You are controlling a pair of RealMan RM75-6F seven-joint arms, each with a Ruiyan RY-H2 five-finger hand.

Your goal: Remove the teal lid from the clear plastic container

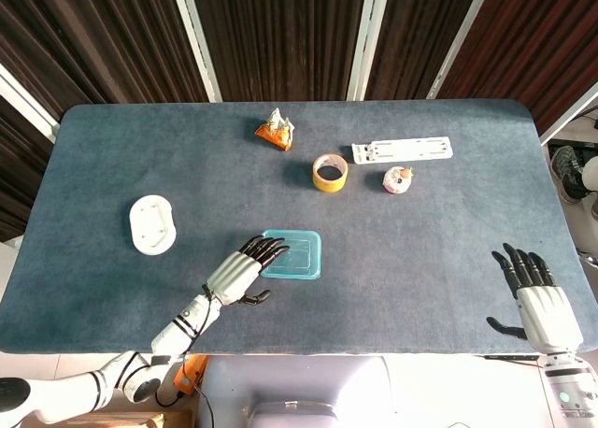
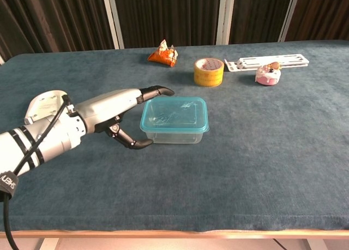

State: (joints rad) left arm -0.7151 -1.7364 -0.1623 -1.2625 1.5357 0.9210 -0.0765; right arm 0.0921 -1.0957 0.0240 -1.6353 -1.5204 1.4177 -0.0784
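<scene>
Sitting near the middle of the blue bench (image 1: 448, 260), a bit toward the front edge, is the clear plastic container (image 2: 174, 134) with the teal lid (image 2: 174, 114) on top. The left hand (image 2: 112, 109) is right at the container's left side: fingers (image 2: 155, 90) stretched out over the lid's left edge, thumb curled lower down by the front left corner of the box. It's spread apart and not holding anything; whether the fingertips actually touch the lid I can't tell from either view. The right hand (image 1: 540, 302) is way off at the front right corner of the bench, fingers spread, holding nothing, well apart from the container. It only shows up in the head view; the chest view misses it completely. The chest view does give the side of the container, so you can see the clear walls under the lid, while from the head view it's just a teal rectangle. Further back there's a yellow tape roll (image 1: 330, 172), an orange snack packet (image 1: 275, 130), a white slotted strip (image 1: 402, 150), a small pink thing (image 1: 398, 179), and a white oval dish (image 1: 151, 224) off to the left.
</scene>
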